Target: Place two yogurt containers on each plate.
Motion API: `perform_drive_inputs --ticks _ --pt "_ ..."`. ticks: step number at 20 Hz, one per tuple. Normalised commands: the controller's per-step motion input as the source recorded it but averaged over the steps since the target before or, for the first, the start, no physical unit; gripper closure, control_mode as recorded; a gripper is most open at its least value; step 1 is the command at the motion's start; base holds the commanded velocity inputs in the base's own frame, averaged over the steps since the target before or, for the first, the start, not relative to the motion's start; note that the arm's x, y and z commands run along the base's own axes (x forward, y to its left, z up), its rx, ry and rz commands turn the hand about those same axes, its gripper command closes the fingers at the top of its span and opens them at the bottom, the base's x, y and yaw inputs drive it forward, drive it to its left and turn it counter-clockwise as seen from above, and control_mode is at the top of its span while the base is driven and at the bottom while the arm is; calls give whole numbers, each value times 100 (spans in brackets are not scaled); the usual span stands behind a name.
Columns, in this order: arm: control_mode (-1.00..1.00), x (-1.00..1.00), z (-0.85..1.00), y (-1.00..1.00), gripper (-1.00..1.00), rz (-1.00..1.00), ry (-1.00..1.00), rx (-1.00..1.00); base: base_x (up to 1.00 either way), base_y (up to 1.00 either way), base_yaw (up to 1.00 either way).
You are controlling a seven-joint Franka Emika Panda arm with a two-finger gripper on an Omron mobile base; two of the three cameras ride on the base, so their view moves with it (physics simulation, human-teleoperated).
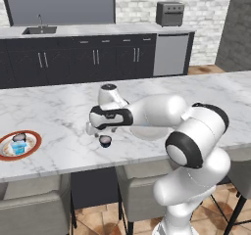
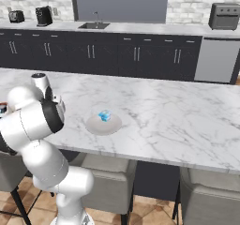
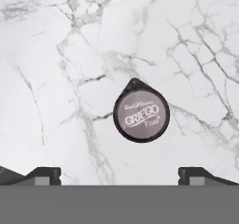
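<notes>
White marble-veined island counter [image 1: 59, 111], long, with grey upholstered stools [image 1: 29, 207] tucked beneath its near edge. Item one: dark navy-black round yogurt cup with a pale grey foil lid [image 3: 141, 115], lid lettered "GRIEGO", standing upright on bare marble; in the hand view it sits just right of centre, at about 12 o'clock from the gap between the finger tips, touching neither. Same cup in the left base view [image 1: 105, 141], directly under the hand. Item two: two-finger gripper [image 3: 119, 176] of the white arm, poised above that cup with its jaws spread wide and nothing between them. Item three: round white plate with a broad red-orange rim [image 1: 34, 137], at 9 o'clock from the cup, well apart from it, carrying one dark cup with a pale top [image 1: 19, 138] and one translucent light blue cup [image 1: 19, 148] side by side. Item four: plain pale grey-white round plate [image 2: 93, 125], at about 3 o'clock from the gripper, holding one translucent light blue cup [image 2: 104, 116] near its centre.
</notes>
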Motion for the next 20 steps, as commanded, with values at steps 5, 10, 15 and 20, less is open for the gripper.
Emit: perform_drive_inputs --ticks 5,10,15,20 --pt "-100 1 -1 -19 -100 -2 -1 0 0 0 0" --pt "-100 0 -9 -14 -100 0 1 1 0 0 0" --pt "-100 8 -22 0 -100 0 0 1 0 0 0" --pt "-100 15 -23 0 -100 0 0 1 0 0 0"
